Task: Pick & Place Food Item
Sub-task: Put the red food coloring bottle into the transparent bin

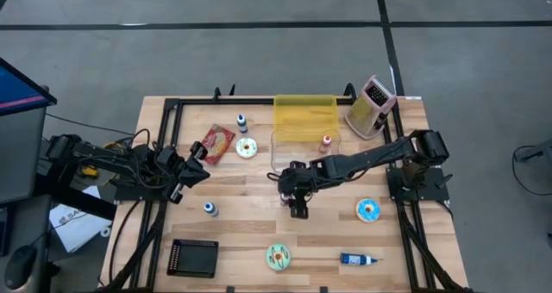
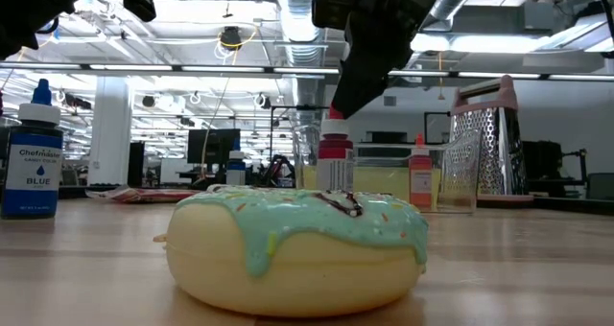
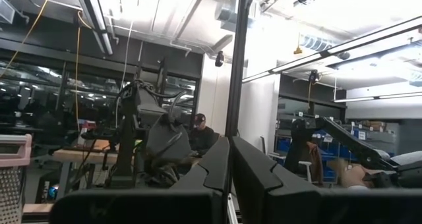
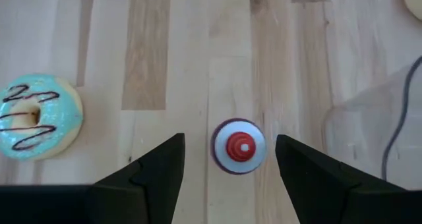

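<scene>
You look straight down on the desk; your right wrist view shares the red-capped bottle between its claw fingers.

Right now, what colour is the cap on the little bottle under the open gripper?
Red, on the little bottle; the right wrist view shows it best.

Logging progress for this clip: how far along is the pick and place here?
Nothing looks placed yet. The right gripper hovers with open jaws either side of a red-capped bottle standing on the table, not yet gripping it. The left gripper waits shut at the table's left edge. Closing, lifting and placing all remain.
</scene>
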